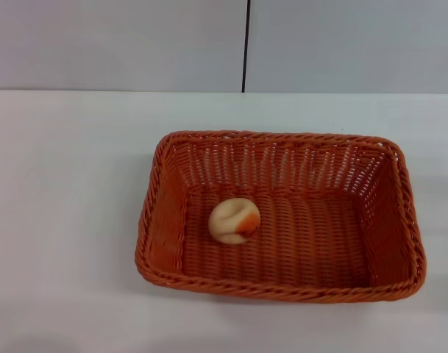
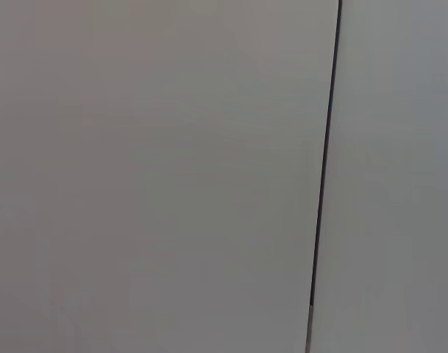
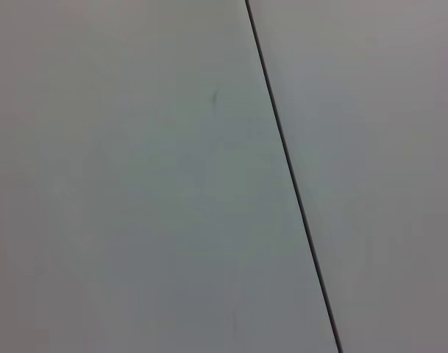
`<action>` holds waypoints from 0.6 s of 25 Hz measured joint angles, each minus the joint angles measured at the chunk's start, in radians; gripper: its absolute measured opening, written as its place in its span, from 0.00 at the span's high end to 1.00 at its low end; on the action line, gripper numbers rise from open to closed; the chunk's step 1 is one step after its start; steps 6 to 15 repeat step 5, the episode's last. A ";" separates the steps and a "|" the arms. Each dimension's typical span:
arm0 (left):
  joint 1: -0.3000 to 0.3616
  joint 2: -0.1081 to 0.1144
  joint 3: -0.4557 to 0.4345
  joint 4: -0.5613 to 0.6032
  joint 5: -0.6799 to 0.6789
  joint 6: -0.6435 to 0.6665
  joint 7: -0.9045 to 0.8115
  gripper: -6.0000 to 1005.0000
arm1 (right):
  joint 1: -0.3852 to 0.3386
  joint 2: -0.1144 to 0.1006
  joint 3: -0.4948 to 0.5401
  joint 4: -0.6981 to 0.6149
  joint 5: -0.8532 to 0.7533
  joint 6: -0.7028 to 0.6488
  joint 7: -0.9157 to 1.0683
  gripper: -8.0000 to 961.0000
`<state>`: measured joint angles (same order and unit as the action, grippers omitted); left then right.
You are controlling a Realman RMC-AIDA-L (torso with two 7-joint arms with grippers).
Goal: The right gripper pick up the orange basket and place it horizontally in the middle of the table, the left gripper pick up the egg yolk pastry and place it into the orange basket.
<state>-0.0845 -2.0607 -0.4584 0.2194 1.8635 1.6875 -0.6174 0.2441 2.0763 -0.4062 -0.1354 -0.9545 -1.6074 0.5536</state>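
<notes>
Where nothing legible shows: egg yolk pastry [image 1: 234, 220] inside orange basket [image 1: 156, 220].

Orange basket [image 1: 282, 287]: woven wicker-style strands, rough ribbed texture on floor and sloping walls, braided rim, slight plastic-like sheen on the weave

Egg yolk pastry [image 1: 235, 220]: soft matt dough surface, smooth and cream-coloured, with an orange-red patch of the same dull finish

Table [image 1: 62, 220]: plain white top, smooth, matt to faintly satin, no visible grain

Wall panels [image 2: 157, 176]: flat grey sheets, smooth and matt, divided by a thin dark seam [image 2: 323, 176]
</notes>
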 joint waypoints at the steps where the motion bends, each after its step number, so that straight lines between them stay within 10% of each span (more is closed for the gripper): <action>1: 0.000 0.000 0.000 0.000 0.000 0.000 0.000 0.18 | 0.000 0.000 0.000 0.001 0.000 0.001 0.000 0.30; 15: 0.003 -0.001 -0.001 0.000 0.000 0.000 0.000 0.18 | -0.001 0.000 -0.001 0.003 -0.001 0.002 0.001 0.30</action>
